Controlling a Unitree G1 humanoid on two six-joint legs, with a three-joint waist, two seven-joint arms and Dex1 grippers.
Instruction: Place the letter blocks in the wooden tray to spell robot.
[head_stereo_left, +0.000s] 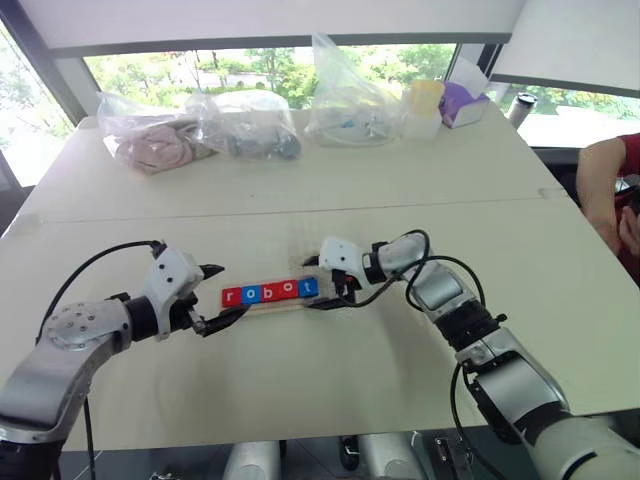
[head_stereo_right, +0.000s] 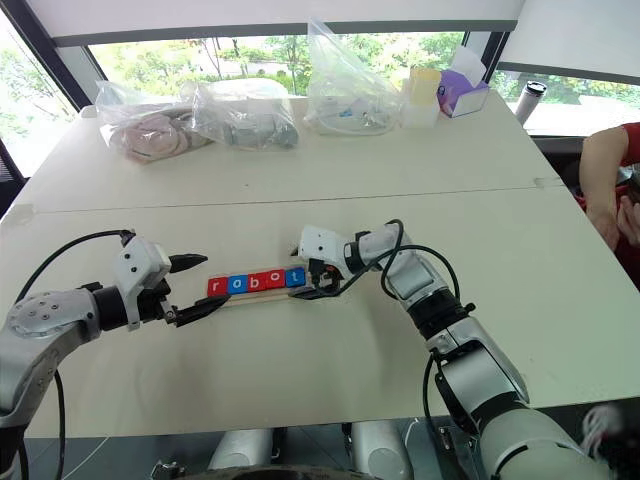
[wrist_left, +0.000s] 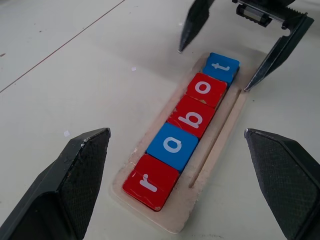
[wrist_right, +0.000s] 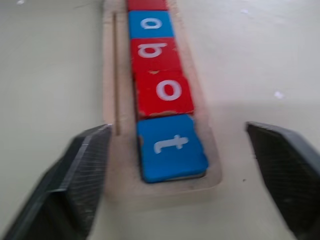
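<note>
Letter blocks (head_stereo_left: 270, 292), five in all with three red and two blue, are sitting in one row inside the single wooden tray (wrist_left: 220, 131) on the counter (head_stereo_left: 330, 190), spelling robot along its long axis. Each tray end is lying between spread, empty fingers: the left gripper (head_stereo_left: 224, 296) is bracketing the r end while the right gripper (wrist_right: 182, 165) is straddling the t, so both arms look equally near and need only back straight off.

Between the claws, the wooden tray (wrist_left: 220, 165) is pale, matt bare wood. The letter blocks (wrist_left: 192, 117) look smooth, faintly glossy, with chipped edges. The tabletop (head_stereo_left: 330, 190) is matt and smooth.
</note>
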